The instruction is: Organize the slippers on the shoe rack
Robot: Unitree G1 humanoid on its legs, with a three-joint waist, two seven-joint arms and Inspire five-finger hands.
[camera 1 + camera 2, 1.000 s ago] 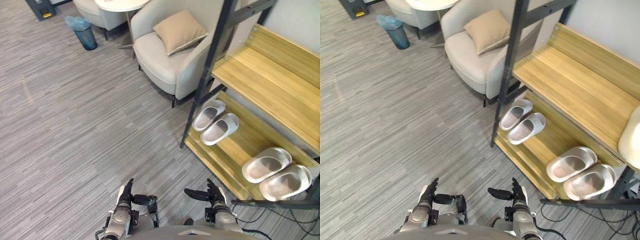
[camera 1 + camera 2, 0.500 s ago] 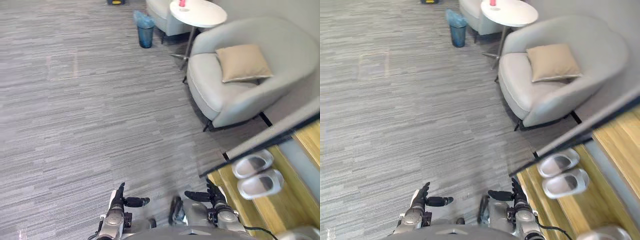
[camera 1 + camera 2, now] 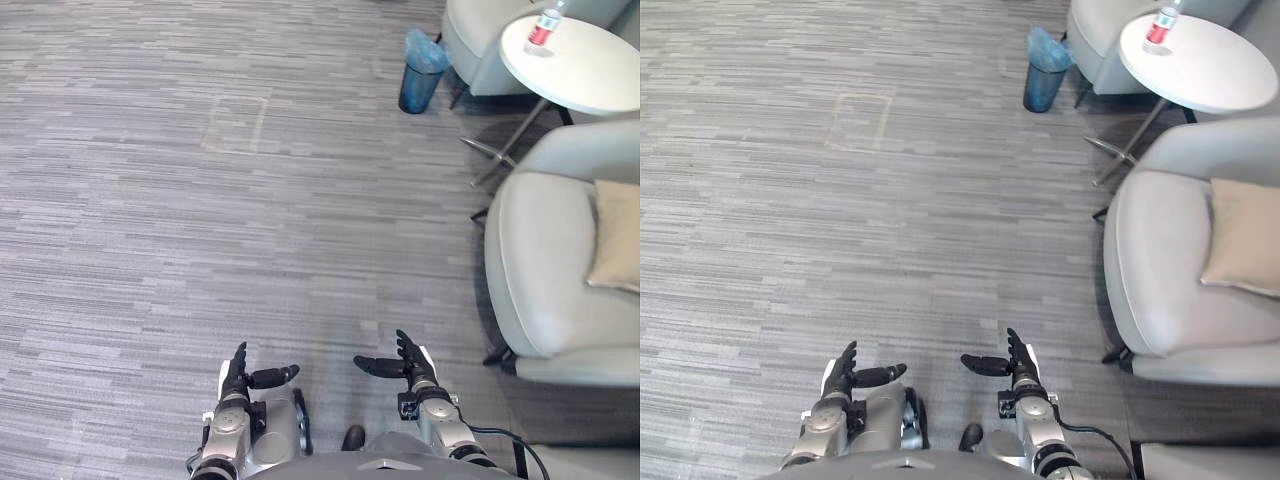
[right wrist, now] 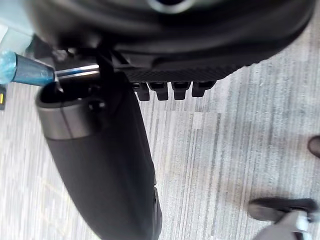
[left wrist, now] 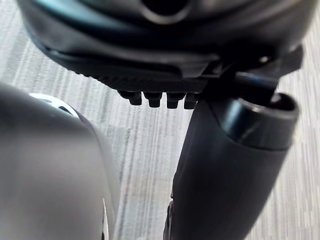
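Slippers and shoe rack cannot be placed from this moment: which way they lie from the hands, how their long axes run and which arm is nearer cannot be told, so the relation the coming grasp depends on is still unsettled. What lies in front of the robot is striped grey carpet (image 3: 200,230). Low at the near edge of it the left hand (image 3: 238,380) and the right hand (image 3: 412,368) are held level and apart, each with fingers straight and pointing forward and the thumb stretched inward toward the other hand; both are wide and hold nothing, and each wrist view looks past its fingers to bare carpet. Off to the robot's right stands a pale armchair (image 3: 545,270) with a tan cushion (image 3: 615,250) on its seat, so the right hand is the nearer one to the furniture. Beyond the chair is a round table (image 3: 585,70) carrying a bottle (image 3: 540,28), with a blue bin (image 3: 420,72) just beside it. As a judgement, the next step calls for bringing the rack and slippers into view before either arm reaches.
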